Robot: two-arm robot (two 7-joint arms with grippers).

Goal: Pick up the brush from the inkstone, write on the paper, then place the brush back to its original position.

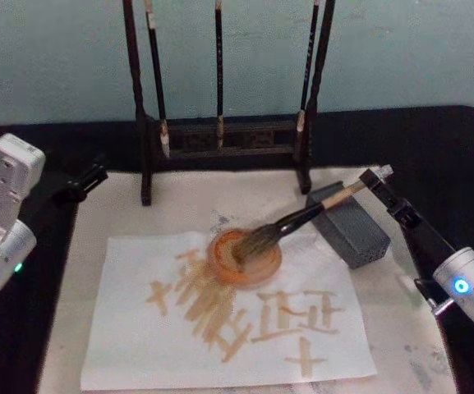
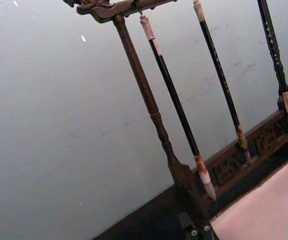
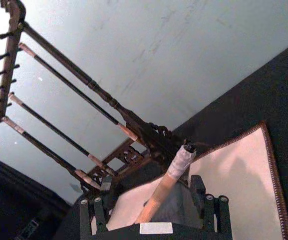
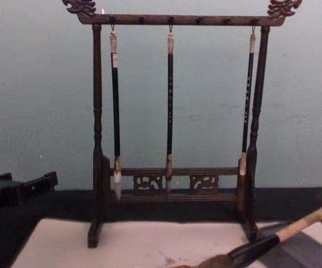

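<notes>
Here, the brush: the large calligraphy brush (image 1: 302, 220) with a tan wooden shaft, black ferrule and bushy grey-brown bristles lies slanted. Its bristles rest in a round orange dish (image 1: 245, 256) and its shaft leans over the dark grey rectangular inkstone (image 1: 352, 230).
Paper: the off-white sheet (image 1: 138, 345) lies on the cream mat (image 1: 89, 238) of the tabletop. It carries orange-brown strokes, and the dish stands on its upper edge.
Right gripper: the right gripper (image 1: 378, 176) is at the whitish wrapped end (image 3: 182, 157) of the brush. In the right wrist view its fingers (image 3: 211, 210) stand apart on both sides of the shaft, released and not pressing it.
Left gripper: the left gripper (image 1: 85, 182) is parked at the left edge of the mat, well apart from the paper. It is open.
Handling: the brush is probably light and stiff in the shaft, but the wet bristles are soft and may drip.
Where to hold: the bare wood just below the wrapping seems best, since the wrapped end may slip.
Risk: the dark wooden stand (image 1: 220, 139) with three thin brushes is just behind.
</notes>
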